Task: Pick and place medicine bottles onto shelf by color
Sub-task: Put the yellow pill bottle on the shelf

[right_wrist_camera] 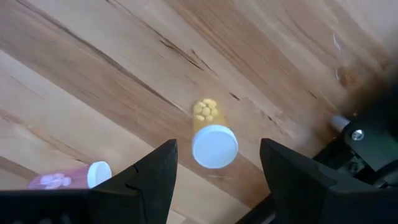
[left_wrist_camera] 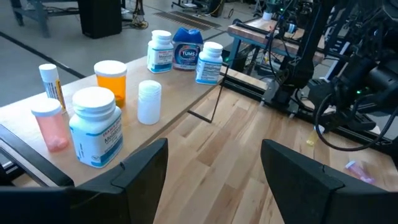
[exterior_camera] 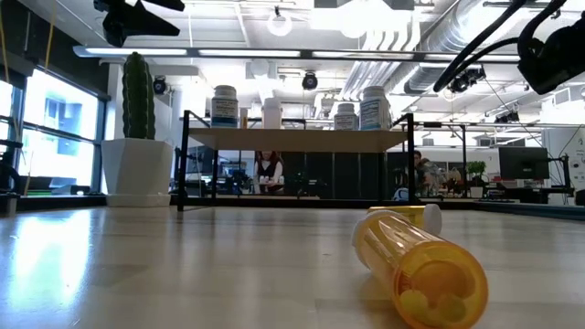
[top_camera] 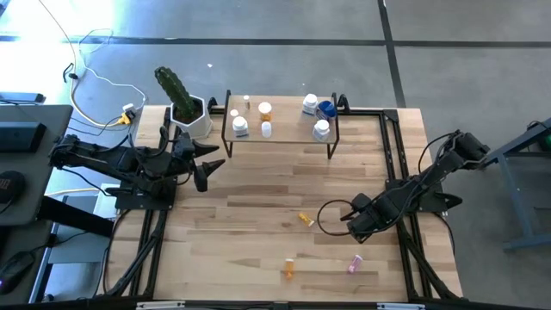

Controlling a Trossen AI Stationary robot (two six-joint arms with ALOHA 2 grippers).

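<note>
high view first: we see the shelf (top_camera: 281,138) at the far middle of the surface (top_camera: 258,224), beside a white pot with a cactus (top_camera: 182,102). on it stand several medicine bottles: white ones, a pink one (left_wrist_camera: 51,124), an orange one (top_camera: 265,110) on its left part, and a blue jar (top_camera: 325,108) with two white bottles on its right part. three more bottles lie loose on the surface: a small orange one (top_camera: 305,219) near the middle, another orange one (top_camera: 289,268) near the front edge, and a pink one (top_camera: 354,263) to its right.

our left tool (top_camera: 203,162) hangs just left of the shelf's near corner, its fingers (left_wrist_camera: 143,168) spread and holding nothing.

our right tool (top_camera: 353,226) hovers above the right half of the surface, between the small orange bottle and the pink one. its wrist view looks down on a white-capped orange bottle (right_wrist_camera: 212,140) lying below and between the spread fingers (right_wrist_camera: 155,168); we see no contact.
</note>
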